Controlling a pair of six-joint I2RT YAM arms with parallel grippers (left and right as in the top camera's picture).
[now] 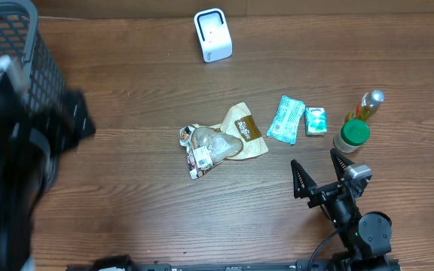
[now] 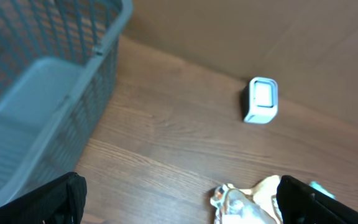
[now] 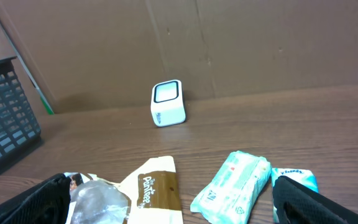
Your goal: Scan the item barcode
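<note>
Currently both claws stand spread wide and neither holds anything. The small white box-shaped barcode scanner (image 1: pixel 212 35) stands upright at the far side of the brown wooden desk (image 1: pixel 142 196), and I place the other things from it.

Nearer to the robot than the scanner, almost straight in front of it, lies a crumpled clear plastic snack bag (image 1: pixel 204 148). It touches a beige and brown flat packet (image 1: pixel 246 132). To the right of the scanner, and also nearer to the robot, lies a soft teal and white packet (image 1: pixel 286 120), with a small green and white carton (image 1: pixel 316 121) just beside it. Further right of the scanner are a slim bottle of yellow liquid with a silver cap (image 1: pixel 365 105) and a round container with a green lid (image 1: pixel 351 135), close together. All these items rest on the desk, none in a claw.

The right claw (image 1: pixel 315 162) is on the near side of the scanner and well to its right, near the green-lidded container but apart from every item.

Far to the left of the scanner stands a grey plastic mesh basket (image 1: pixel 13 45). The left arm is only a dark blur beside it in the overhead view. In the left wrist view the left claw (image 2: pixel 179 182) shows its black fingers (image 2: pixel 55 202) in the two lower corners, wide apart, with the scanner ahead of them.
</note>
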